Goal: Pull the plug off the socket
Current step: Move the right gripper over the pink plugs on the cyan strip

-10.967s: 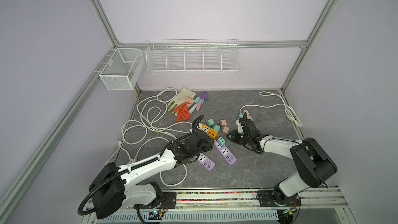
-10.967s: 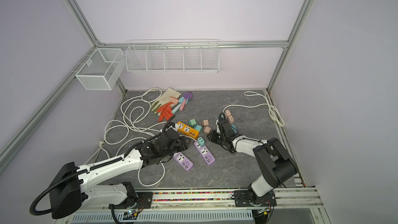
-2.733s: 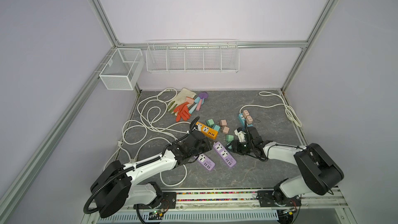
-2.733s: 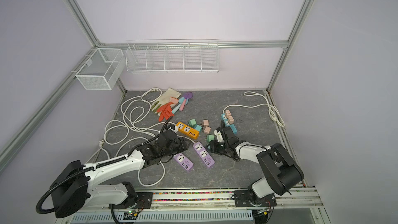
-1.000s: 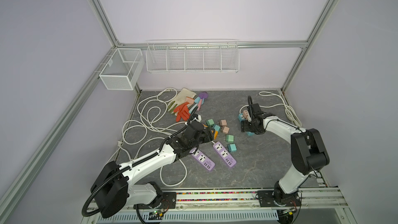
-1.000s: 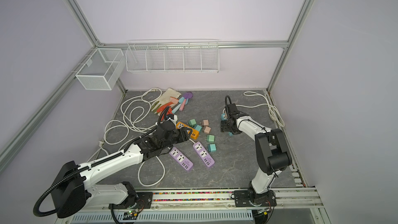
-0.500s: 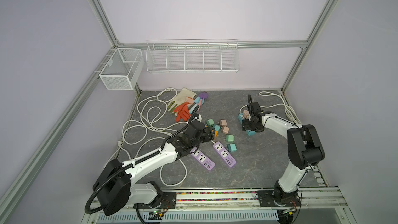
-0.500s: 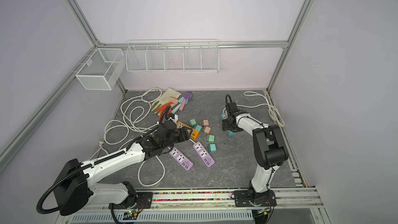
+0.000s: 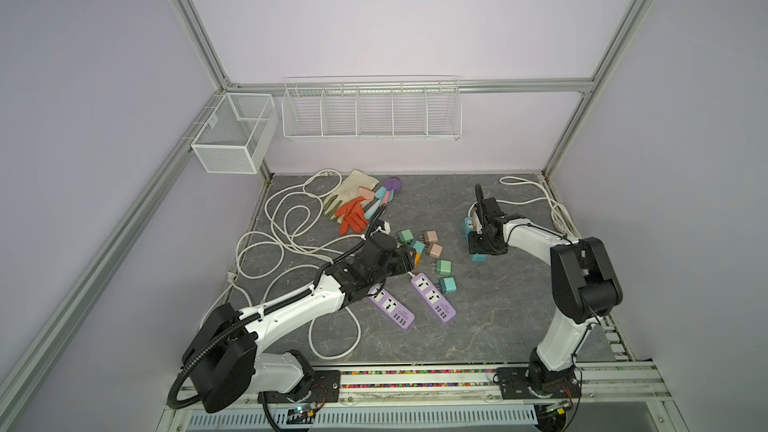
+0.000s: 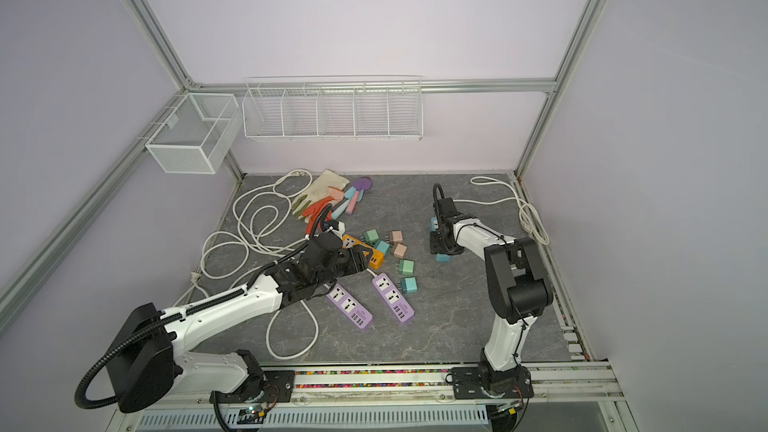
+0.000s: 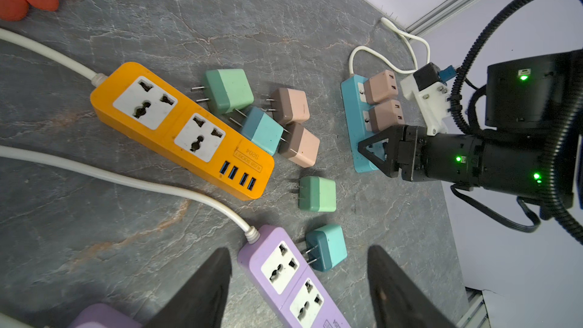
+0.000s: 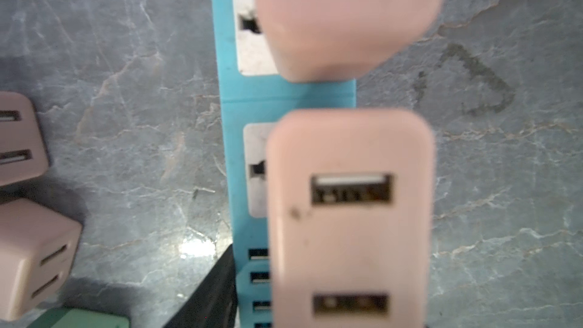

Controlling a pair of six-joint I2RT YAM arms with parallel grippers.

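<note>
Grey stone-look worktop (image 9: 498, 317), cluttered.

Blue power strip (image 11: 353, 121) lies at the far right, well apart from the other strips. Two plugs are seated in it, upright, one after the other along its length. The near pink plug (image 12: 350, 216) sits by the strip's USB end. The second pink plug (image 12: 347, 17) is in the next socket.

Right gripper (image 11: 375, 149) is low over the USB end of the blue strip, hard by the near pink plug. In the right wrist view one dark finger (image 12: 217, 285) stands just beside that plug, against the strip's edge. The other finger is hidden behind the plug. Cannot tell whether the fingers have closed on the plug or stand just clear of it.

Left gripper (image 11: 299, 249): fingers (image 11: 208, 288) spread wide, nothing held. It hovers over a purple power strip (image 11: 290, 272) and a teal plug (image 11: 326, 247) lying loose just beside that strip. The purple strip's white cable (image 11: 126, 177) runs off across the worktop.

Orange power strip (image 11: 176, 127) lies flat nearby, sockets facing up. Between it and the blue strip are loose plugs on their sides: a green plug (image 11: 227, 89), a teal-and-blue plug (image 11: 262, 130) and two loose pink plugs (image 11: 290, 105), close together. A second green plug (image 11: 317, 194) lies a little apart.

A second purple strip (image 9: 390, 309) lies alongside the first. Gloves (image 9: 353, 214) are heaped at the far left.
</note>
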